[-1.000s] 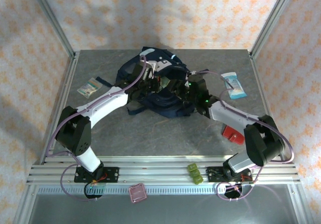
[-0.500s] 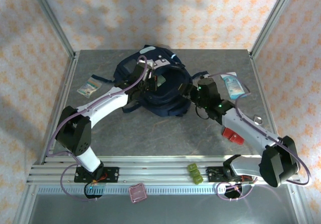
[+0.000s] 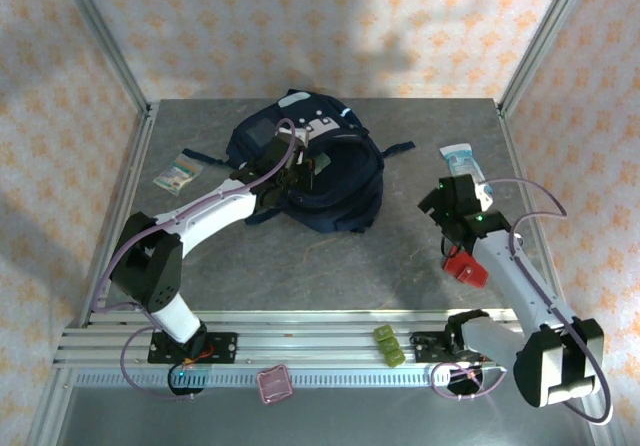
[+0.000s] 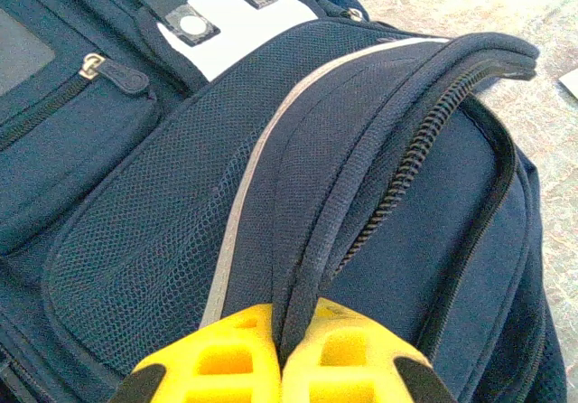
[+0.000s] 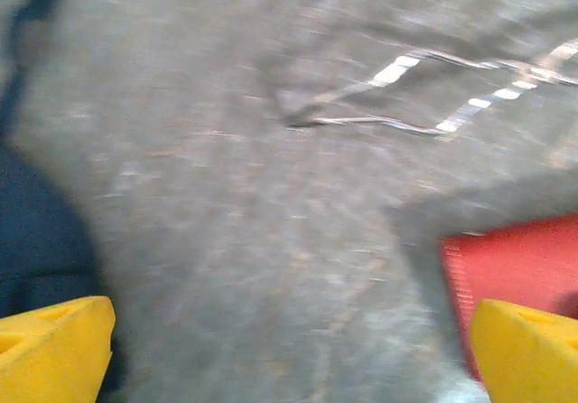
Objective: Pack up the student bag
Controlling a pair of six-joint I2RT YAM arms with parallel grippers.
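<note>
The student bag point(image 3: 340, 186) lies at 12 o'clock on the table point(image 3: 300, 266); your left gripper point(image 4: 280, 353) is clamped on its zipper-edged flap. The right gripper point(image 5: 289, 349) hangs at 3 o'clock, jaws wide and empty, beside the red wallet point(image 3: 466, 268). A blue packet point(image 3: 465, 161) at 3 o'clock and a clear packet point(image 3: 178, 173) at 9 o'clock lie outside the bag. Judgement: packing is unfinished, with loose items left to load
</note>
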